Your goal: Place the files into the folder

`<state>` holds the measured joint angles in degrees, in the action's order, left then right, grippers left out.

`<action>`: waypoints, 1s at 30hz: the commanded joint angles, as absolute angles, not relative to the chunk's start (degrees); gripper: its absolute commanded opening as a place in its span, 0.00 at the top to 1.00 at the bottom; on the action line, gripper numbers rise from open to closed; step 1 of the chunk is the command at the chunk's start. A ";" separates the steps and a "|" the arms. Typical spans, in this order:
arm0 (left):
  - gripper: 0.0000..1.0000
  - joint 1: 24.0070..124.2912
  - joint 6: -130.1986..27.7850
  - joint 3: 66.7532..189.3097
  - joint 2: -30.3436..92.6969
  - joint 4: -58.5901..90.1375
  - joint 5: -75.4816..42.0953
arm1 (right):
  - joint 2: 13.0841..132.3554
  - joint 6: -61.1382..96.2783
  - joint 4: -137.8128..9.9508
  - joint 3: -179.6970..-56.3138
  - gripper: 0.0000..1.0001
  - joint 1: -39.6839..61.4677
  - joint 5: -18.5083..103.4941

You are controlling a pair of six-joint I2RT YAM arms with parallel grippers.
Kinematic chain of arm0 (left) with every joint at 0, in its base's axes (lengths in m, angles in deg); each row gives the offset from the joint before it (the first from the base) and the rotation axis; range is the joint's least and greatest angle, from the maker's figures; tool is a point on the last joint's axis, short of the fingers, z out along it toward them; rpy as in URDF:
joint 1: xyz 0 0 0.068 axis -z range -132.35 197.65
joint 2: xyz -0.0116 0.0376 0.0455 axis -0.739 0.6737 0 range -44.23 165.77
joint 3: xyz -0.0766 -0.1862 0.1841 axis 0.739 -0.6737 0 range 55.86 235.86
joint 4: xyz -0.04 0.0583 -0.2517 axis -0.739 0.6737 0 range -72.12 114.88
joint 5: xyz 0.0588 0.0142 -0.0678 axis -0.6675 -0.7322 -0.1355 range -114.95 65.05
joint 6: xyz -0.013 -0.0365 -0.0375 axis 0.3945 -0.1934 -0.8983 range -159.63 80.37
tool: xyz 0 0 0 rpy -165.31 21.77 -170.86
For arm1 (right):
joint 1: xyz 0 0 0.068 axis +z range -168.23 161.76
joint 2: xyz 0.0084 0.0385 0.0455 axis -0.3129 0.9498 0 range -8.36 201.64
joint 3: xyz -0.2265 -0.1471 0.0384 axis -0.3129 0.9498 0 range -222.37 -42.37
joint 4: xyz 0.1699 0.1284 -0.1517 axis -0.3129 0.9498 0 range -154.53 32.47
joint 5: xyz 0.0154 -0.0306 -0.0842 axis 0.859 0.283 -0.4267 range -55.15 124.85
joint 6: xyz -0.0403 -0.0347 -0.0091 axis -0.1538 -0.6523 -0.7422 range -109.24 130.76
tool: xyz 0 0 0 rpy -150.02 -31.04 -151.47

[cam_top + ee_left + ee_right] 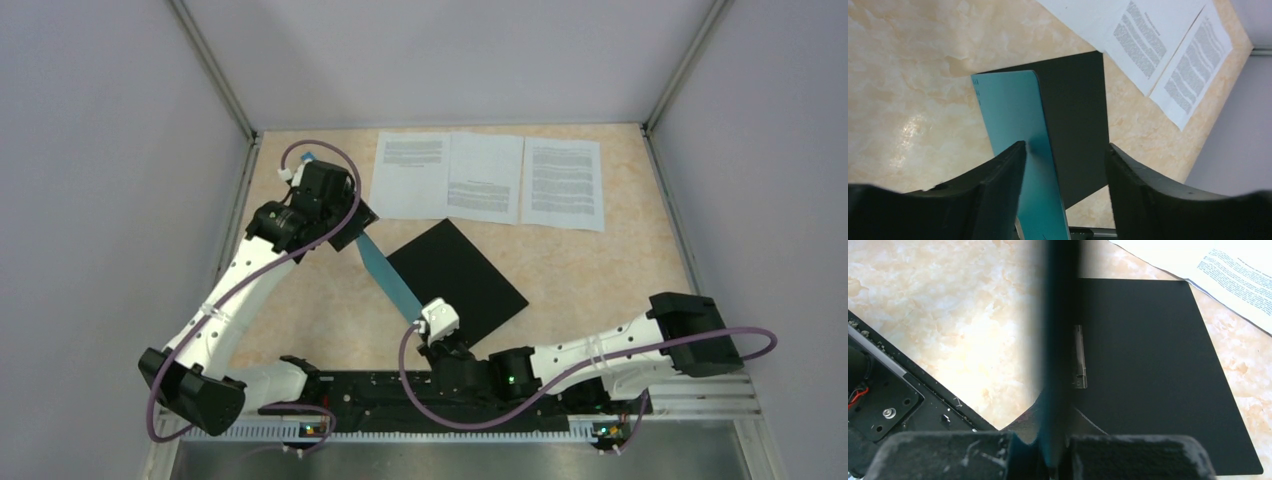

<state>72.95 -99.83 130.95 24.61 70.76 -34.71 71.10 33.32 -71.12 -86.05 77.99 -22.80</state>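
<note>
SURFACE: beige marbled worktop (620,280), grey walls | FOLDER (470,275): centre, open, black inside flat, teal cover (385,265) stood upright, likely to keep the inside exposed | RIGHT JAWS: clamped on cover's near edge | LEFT JAWS: apart, astride cover's far end | FILES (485,178): three-sheet row at far edge, just beyond folder | OBSTRUCTION: none seen between.

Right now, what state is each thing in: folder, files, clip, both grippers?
folder: open, black inside lying flat.
cover: raised on edge, pinched at its near end.
files: three sheets lying flat side by side, outside the folder.
clip: along the spine, no paper in it.
left gripper: open, astride the cover's far end.
right gripper: shut on the cover.
</note>
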 commanded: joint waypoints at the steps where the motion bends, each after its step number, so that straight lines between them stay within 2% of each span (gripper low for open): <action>1: 0.50 73.36 -99.75 128.53 23.62 72.54 -37.35 | 71.07 33.25 -69.30 -89.67 1.00 78.79 -24.50; 3: 0.63 73.38 -98.73 128.28 23.27 72.84 -38.24 | 71.09 33.61 -68.04 -90.25 0.99 78.77 -24.27; 4: 0.71 73.33 -97.75 128.12 23.06 72.83 -38.74 | 71.06 33.83 -67.06 -90.60 0.90 78.77 -23.86; 6: 0.87 73.34 -94.89 128.42 22.89 72.33 -38.94 | 70.30 34.26 -64.71 -91.54 0.54 78.75 -21.93; 8: 1.00 73.36 -91.41 129.02 23.05 71.80 -38.16 | 67.91 33.76 -61.16 -92.59 0.26 78.79 -17.36; 10: 1.00 73.37 -86.27 128.45 23.18 68.90 -34.40 | 64.87 33.64 -57.47 -94.25 0.12 78.73 -11.85; 12: 1.00 73.36 -83.30 127.14 23.22 65.65 -30.84 | 61.45 34.06 -54.12 -95.68 0.04 78.79 -6.74; 16: 1.00 73.28 -77.59 124.30 23.34 58.74 -20.33 | 56.32 36.27 -48.71 -98.55 0.01 78.75 -1.40; 22: 1.00 72.98 -72.35 125.69 24.96 57.81 -15.85 | 53.90 40.39 -45.15 -99.94 0.01 75.65 -3.20; 26: 1.00 72.95 -74.76 125.25 25.88 57.38 -18.93 | 52.79 44.58 -42.85 -97.73 0.01 65.23 3.24; 30: 1.00 72.84 -76.81 121.15 25.50 49.36 -21.30 | 52.97 48.74 -42.77 -93.58 0.01 51.94 14.16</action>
<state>73.15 -75.59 123.72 26.07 60.12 -19.57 53.70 43.25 -45.11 -96.96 61.73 3.87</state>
